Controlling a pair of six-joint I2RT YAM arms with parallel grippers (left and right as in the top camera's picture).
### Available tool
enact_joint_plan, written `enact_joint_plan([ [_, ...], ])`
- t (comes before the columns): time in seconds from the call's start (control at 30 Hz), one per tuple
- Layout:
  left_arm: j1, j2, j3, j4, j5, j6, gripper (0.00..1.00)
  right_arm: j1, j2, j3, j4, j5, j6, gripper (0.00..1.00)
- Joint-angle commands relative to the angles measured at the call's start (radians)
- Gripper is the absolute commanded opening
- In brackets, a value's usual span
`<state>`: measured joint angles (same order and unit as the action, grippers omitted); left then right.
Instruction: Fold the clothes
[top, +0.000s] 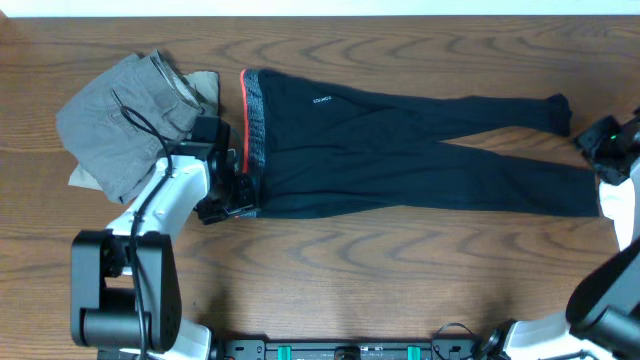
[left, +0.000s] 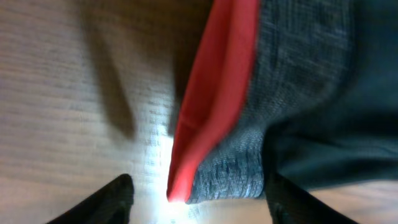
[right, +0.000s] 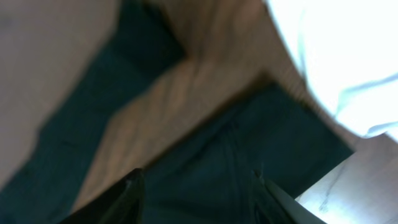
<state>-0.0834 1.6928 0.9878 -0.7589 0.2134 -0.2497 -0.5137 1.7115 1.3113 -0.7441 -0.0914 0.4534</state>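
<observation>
Leggings (top: 400, 140), dark navy to black, lie flat and full length across the far half of the tabletop (top: 400, 270). Their heathered grey waistband (top: 253, 130) points toward the left edge and the two ankle ends reach nearly to the right edge. The waistband carries a red-coral edge (left: 217, 81), and a small white logo (top: 322, 101) sits just right of it on the hip. The legs lie side by side, parting a little toward the ankles so that a sliver of wood shows between them.

The left gripper (left: 205, 202) is at the near corner of the waistband. Its fingers (left: 112, 202) stand apart, with the corner of the band lying loose between them and bare wood showing beside the red edge.

The right gripper (right: 202, 199) is at the ankle ends by the right edge. That view is blurred, but its fingers (right: 127, 196) appear spread over dark fabric, not pinching it.

Folded grey trousers (top: 130, 120) rest near the far left corner, just left of the waistband, on top of a khaki garment (top: 85, 178).
</observation>
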Motion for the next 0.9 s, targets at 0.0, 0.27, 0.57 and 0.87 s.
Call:
enact_joint_plan([
  [0.0, 0.002, 0.026, -0.015, 0.041, -0.021, 0.021, 0.45, 0.011, 0.055, -0.006, -0.015, -0.038, 0.002, 0.52],
  [0.27, 0.046, -0.017, 0.030, -0.087, 0.018, 0.035, 0.06, -0.013, 0.127, -0.006, -0.018, 0.002, -0.026, 0.56],
  [0.57, 0.152, -0.126, 0.040, -0.089, 0.010, 0.027, 0.06, -0.031, 0.166, -0.007, -0.074, 0.114, -0.035, 0.63],
  [0.87, 0.157, -0.127, 0.039, -0.081, 0.010, 0.028, 0.06, -0.029, 0.223, -0.015, 0.013, 0.173, -0.058, 0.61],
])
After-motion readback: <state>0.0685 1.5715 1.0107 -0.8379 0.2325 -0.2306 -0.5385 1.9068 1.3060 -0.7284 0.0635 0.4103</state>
